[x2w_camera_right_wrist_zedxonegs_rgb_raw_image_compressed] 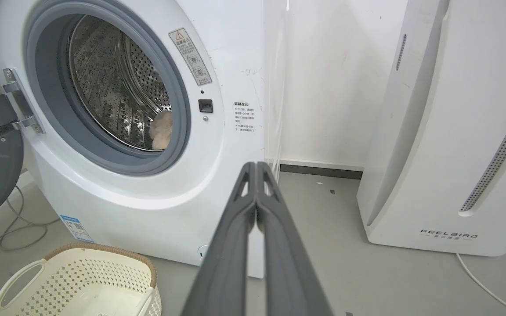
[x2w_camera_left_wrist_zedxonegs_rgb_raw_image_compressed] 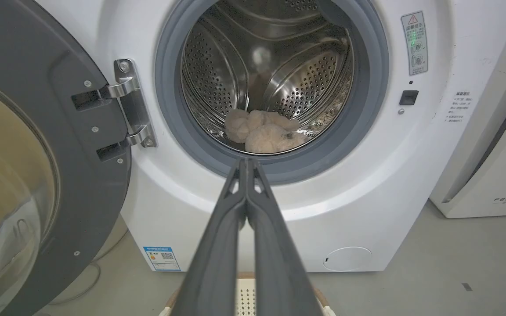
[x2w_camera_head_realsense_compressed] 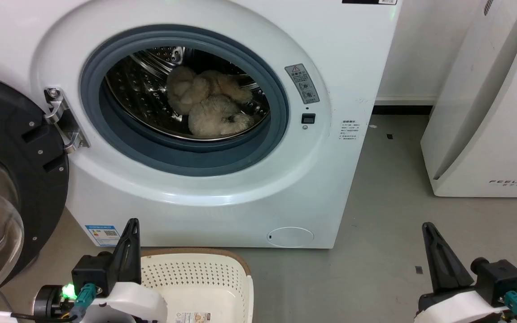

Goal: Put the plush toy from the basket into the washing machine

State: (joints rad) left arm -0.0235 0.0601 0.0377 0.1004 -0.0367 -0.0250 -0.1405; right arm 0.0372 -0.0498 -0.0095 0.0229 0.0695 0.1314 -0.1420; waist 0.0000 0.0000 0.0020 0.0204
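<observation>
The cream-beige plush toy (x2w_camera_head_realsense_compressed: 211, 103) lies inside the steel drum of the washing machine (x2w_camera_head_realsense_compressed: 222, 197), whose black-framed glass door (x2w_camera_head_realsense_compressed: 11, 179) hangs open at the left. From the left wrist the plush toy (x2w_camera_left_wrist_zedxonegs_rgb_raw_image_compressed: 264, 131) rests on the drum's bottom; from the right wrist a bit of the plush toy (x2w_camera_right_wrist_zedxonegs_rgb_raw_image_compressed: 161, 130) peeks past the grey ring. The basket (x2w_camera_head_realsense_compressed: 204, 280) stands on the floor before the machine with only its label sticker inside. My left gripper (x2w_camera_head_realsense_compressed: 131, 223) is shut above the basket's left side. My right gripper (x2w_camera_head_realsense_compressed: 427, 226) is shut at the lower right, holding nothing.
A white FEELBIRD-marked appliance (x2w_camera_head_realsense_compressed: 492, 112) stands at the right by the wall. Bare grey floor (x2w_camera_head_realsense_compressed: 388, 233) lies between it and the washer. Cables (x2w_camera_right_wrist_zedxonegs_rgb_raw_image_compressed: 2, 228) trail on the floor under the open door. A white cord (x2w_camera_right_wrist_zedxonegs_rgb_raw_image_compressed: 481, 283) runs from the appliance.
</observation>
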